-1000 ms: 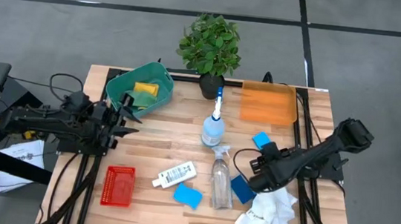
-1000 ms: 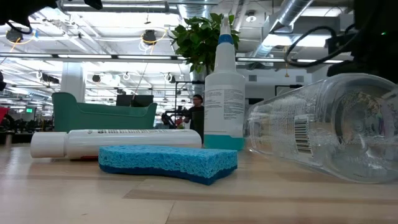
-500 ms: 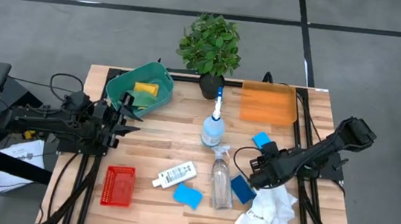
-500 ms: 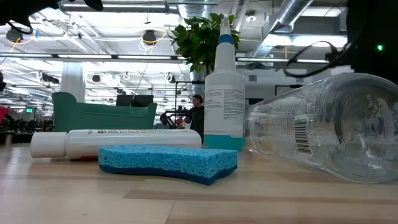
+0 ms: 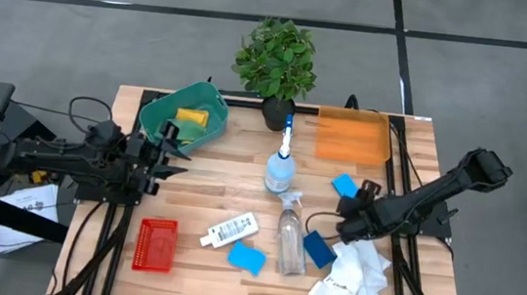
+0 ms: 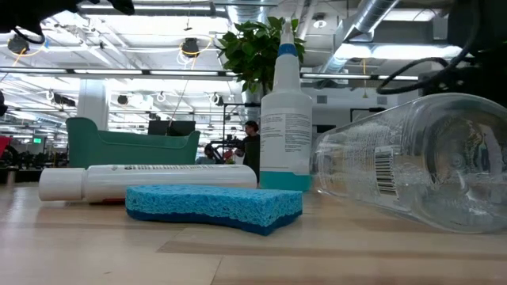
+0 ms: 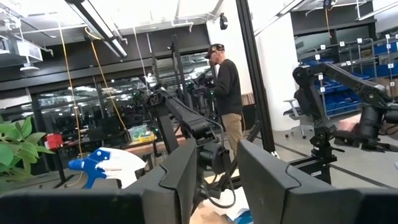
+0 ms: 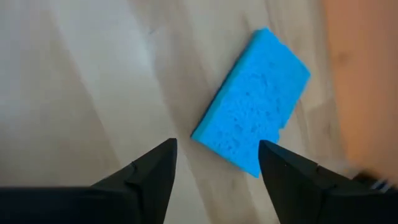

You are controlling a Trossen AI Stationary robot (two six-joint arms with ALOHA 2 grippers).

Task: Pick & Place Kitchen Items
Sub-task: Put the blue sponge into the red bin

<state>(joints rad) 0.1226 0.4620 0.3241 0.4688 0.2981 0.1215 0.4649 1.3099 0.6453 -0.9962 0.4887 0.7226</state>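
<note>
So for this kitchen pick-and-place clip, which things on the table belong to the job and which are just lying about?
Job items:
upright spray bottle
lying spray bottle
small white bottle
blue sponges
yellow sponge in the green bin
white cloth
right gripper, open over a blue sponge

Lying about or unclear:
potted plant
red basket
orange tray

The right arm reaches in from the table's right edge, stretched low and slanting toward the middle. Its right gripper (image 5: 347, 211) points down at the wood, fingers (image 8: 147, 175) spread apart with nothing between them. The left arm lies level along the table's left side, and the left gripper (image 5: 167, 147) faces the centre, its fingers (image 7: 180, 180) parted and empty.
</note>
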